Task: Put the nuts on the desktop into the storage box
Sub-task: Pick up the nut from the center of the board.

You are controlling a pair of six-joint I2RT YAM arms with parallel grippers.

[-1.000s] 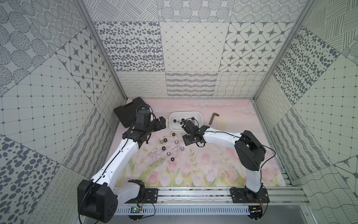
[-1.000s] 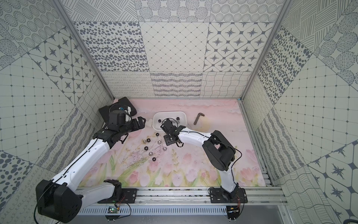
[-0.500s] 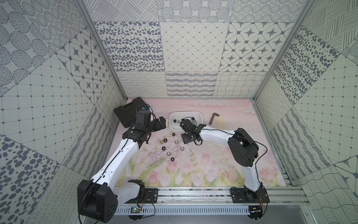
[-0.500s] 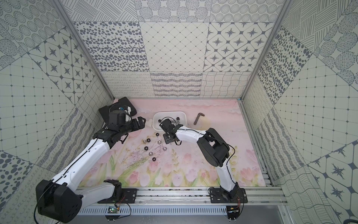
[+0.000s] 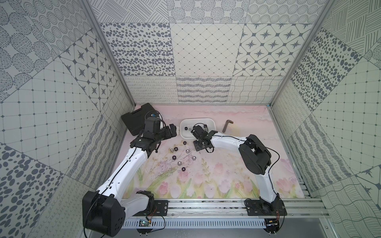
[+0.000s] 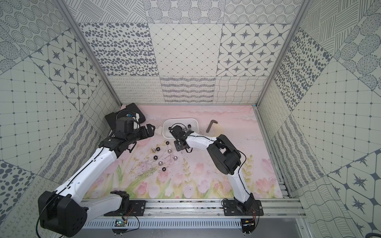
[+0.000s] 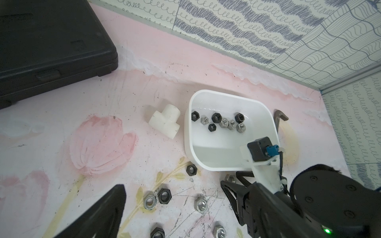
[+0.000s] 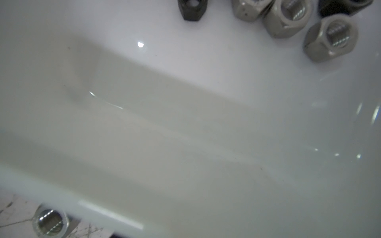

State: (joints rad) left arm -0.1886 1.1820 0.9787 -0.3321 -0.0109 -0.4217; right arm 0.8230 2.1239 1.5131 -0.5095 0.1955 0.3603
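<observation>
The white storage box [image 5: 198,119] sits toward the back of the tulip-printed bench [image 5: 226,164]. Eight nuts [image 7: 216,117], black and silver mixed, lie bunched at its far end. Eight loose nuts [image 5: 179,163] are scattered on the bench in front of the box, between the two arms.

The right gripper [image 7: 228,181] is down at the bench, close against the box's near wall, with its wrist camera hanging over the rim. One more silver nut [image 8: 50,222] lies on the bench just outside that wall. The right fingers [image 7: 224,183] stand on either side of it, but I cannot tell whether they pinch it or only bracket it.

The left gripper [image 6: 151,129] hovers above the bench to the left of the box. Its fingers [image 7: 103,210] are spread apart with nothing between them.

A white T-shaped pipe fitting [image 7: 165,121] lies just beside the box's left wall. A black plastic case [image 5: 136,118] fills the back left corner. A dark hex key [image 5: 226,125] lies near the box's right side.
</observation>
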